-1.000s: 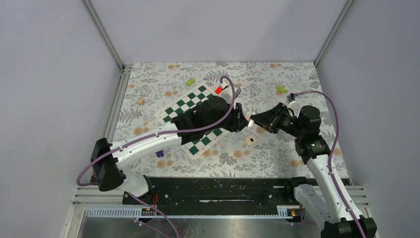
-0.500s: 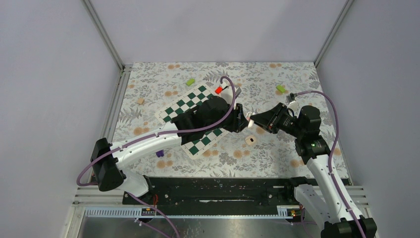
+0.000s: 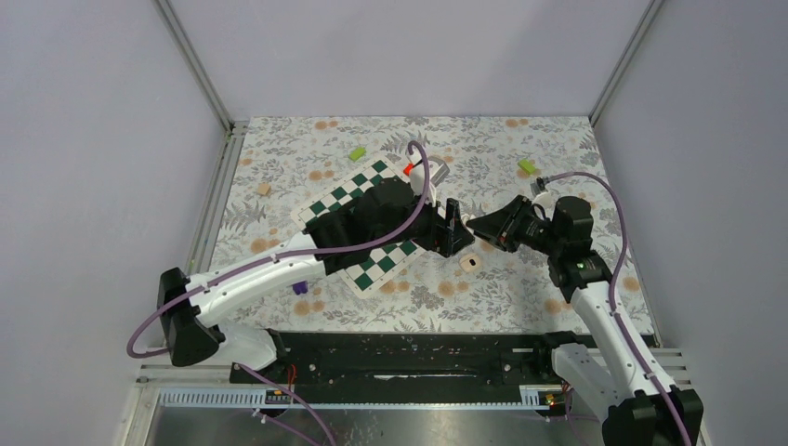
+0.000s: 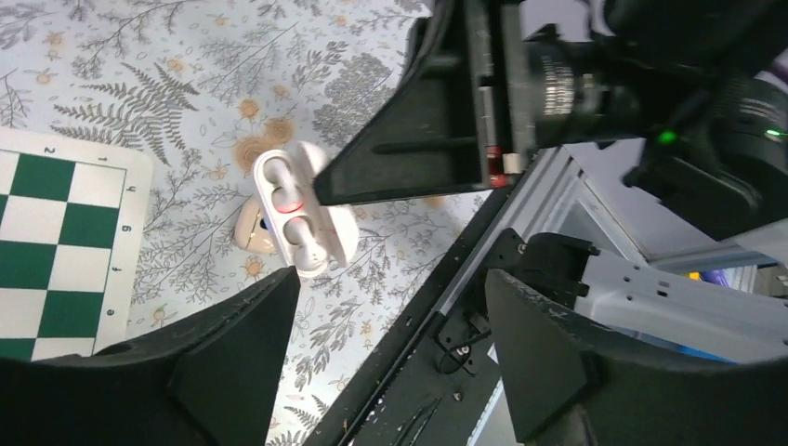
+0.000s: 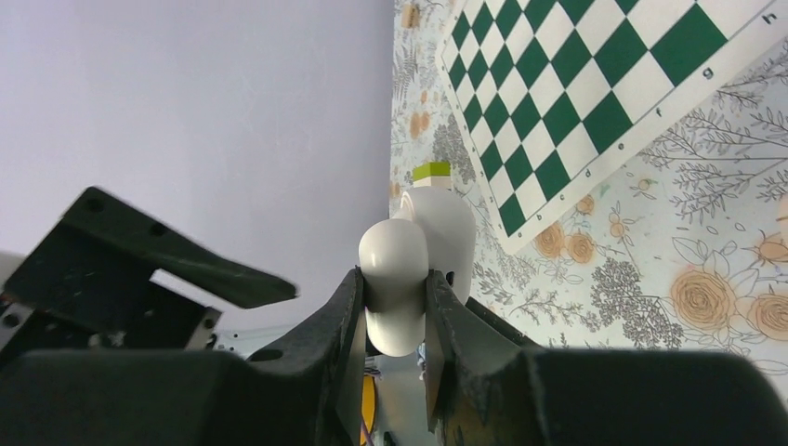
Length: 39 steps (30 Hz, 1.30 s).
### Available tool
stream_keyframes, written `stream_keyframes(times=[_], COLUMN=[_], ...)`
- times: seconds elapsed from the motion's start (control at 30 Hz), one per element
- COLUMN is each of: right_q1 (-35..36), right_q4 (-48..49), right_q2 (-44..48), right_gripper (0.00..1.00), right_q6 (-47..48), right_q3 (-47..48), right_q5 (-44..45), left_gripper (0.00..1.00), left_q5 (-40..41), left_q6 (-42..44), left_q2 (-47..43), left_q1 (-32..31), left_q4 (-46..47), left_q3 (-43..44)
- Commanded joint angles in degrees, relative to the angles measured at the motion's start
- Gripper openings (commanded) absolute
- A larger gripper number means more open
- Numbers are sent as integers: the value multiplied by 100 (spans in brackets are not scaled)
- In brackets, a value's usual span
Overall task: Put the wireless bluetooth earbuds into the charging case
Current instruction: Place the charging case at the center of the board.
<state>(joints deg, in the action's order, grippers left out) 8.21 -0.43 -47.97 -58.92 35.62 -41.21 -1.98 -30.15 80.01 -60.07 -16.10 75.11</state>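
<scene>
My right gripper [image 5: 395, 288] is shut on a smooth white charging case [image 5: 404, 269] and holds it above the table. In the left wrist view the case [image 4: 299, 212] is hinged open, with two white earbuds [image 4: 290, 232] sitting in its wells. My left gripper [image 4: 386, 307] is open and empty, just left of the case, facing it. In the top view the two grippers meet tip to tip, left [image 3: 453, 234] and right [image 3: 476, 224], and the case is mostly hidden between them. A pale beige rounded piece with a dark hollow [image 3: 471, 263] lies on the table below them; it also shows in the left wrist view [image 4: 249, 230].
A green-and-white chessboard mat [image 3: 348, 200] lies under my left arm. A red block [image 3: 410, 169], two green blocks [image 3: 357, 152] [image 3: 527, 166], a small tan block [image 3: 265, 189] and a purple piece [image 3: 299, 289] lie around it. Walls close in the back and sides.
My left arm has moved only a little and its gripper still faces the right gripper. The right gripper shifted slightly. The white case barely shows from above.
</scene>
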Motion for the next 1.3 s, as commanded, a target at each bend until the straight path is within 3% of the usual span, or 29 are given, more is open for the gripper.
stream_keyframes(times=[0.0,0.17,0.3,0.47,0.63,0.8,1.27], right_q1=[46,48,43,-59,-288,-663,-781], right_q4=[291,260,909,1573,2025,1740,-483], right_q2=[-69,-293,-1223,-2388,-3535,-4257,-4676], right_gripper=[0,0,0,0,0,0,0], right_q6=[188,442,549,740,815,1312,2725], right_q3=[0,-73,57,183,274,277,892], right_q5=[-47,144,118,81,-324,-210,827], left_gripper=[81,98,99,99,99,99,99], left_q5=[-158,433,626,266,259,224,15], left_q6=[80,173,6,-733,-966,-906,-888], left_q2=[-401,-657,-951,-1303,-1583,-1476,-1283], left_q1=[-22,52,411,1105,1249,1244,1248], left_q4=[324,176,286,582,825,731,750], left_q3=[211,115,-229,-811,-1261,-1250,-1188])
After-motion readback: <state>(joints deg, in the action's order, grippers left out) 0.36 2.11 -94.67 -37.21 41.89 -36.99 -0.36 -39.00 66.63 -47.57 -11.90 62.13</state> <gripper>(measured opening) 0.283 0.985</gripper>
